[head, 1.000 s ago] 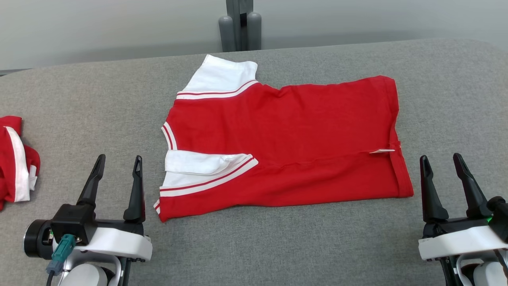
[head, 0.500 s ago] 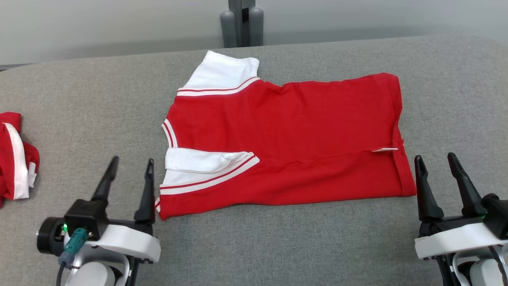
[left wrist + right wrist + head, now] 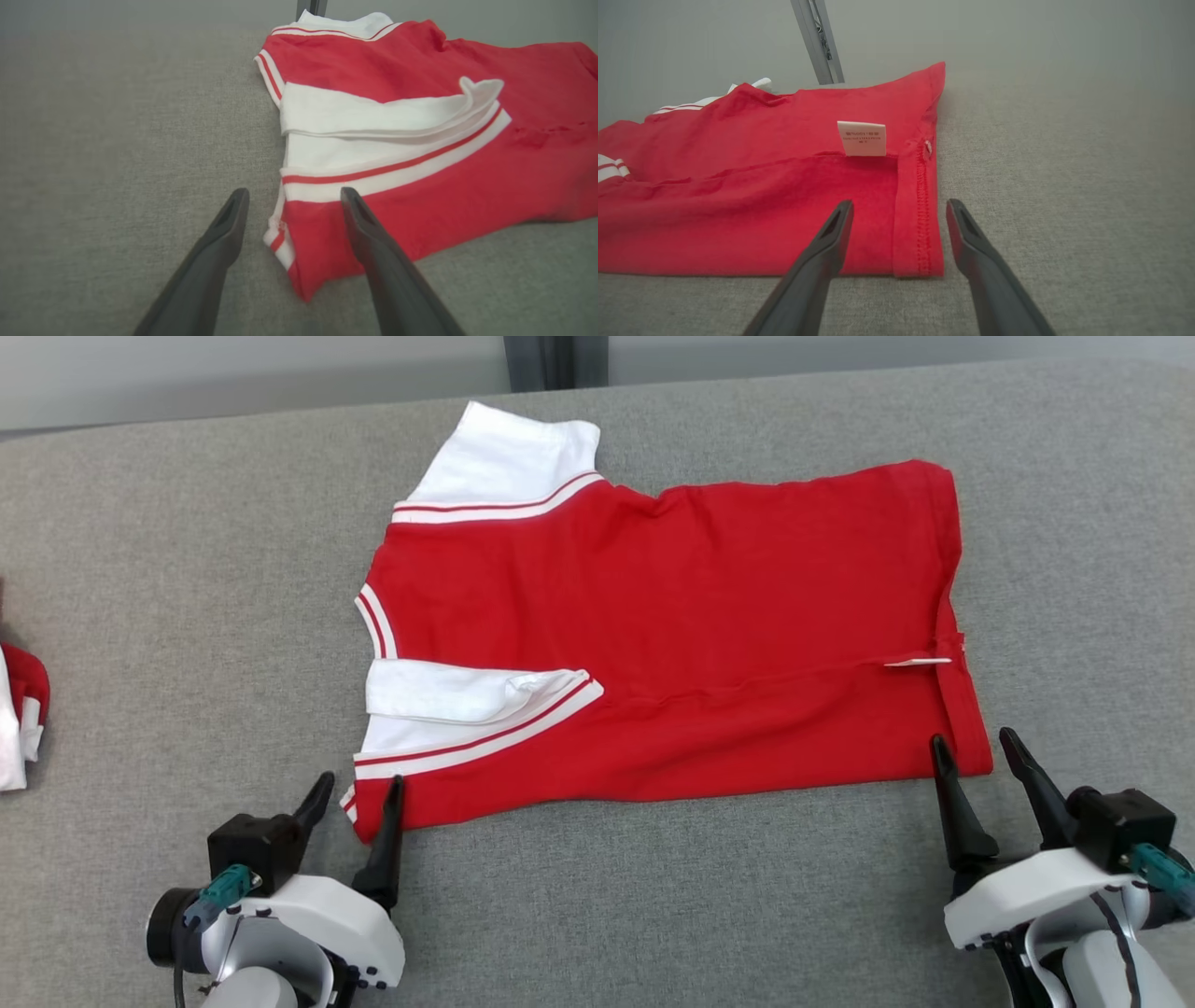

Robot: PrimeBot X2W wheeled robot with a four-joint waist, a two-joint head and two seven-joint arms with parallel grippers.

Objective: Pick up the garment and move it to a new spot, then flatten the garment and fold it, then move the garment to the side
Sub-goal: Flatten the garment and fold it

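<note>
A red garment (image 3: 672,616) with white striped sleeves lies flat on the grey surface, collar end at the left and hem at the right. My left gripper (image 3: 359,784) is open at the garment's near left corner (image 3: 299,266), one finger over the fabric and one over bare surface. My right gripper (image 3: 971,751) is open at the near right hem corner (image 3: 920,252), its fingers either side of that corner. A white label (image 3: 862,138) sticks up from the fold near the hem.
Another red and white garment (image 3: 19,719) lies bunched at the far left edge of the grey padded surface (image 3: 187,569). A dark post (image 3: 555,359) stands behind the surface's far edge. Bare grey padding runs along the near side.
The camera has tipped down and the whole picture shifted. Both grippers have come down to the garment's near corners, staying open.
</note>
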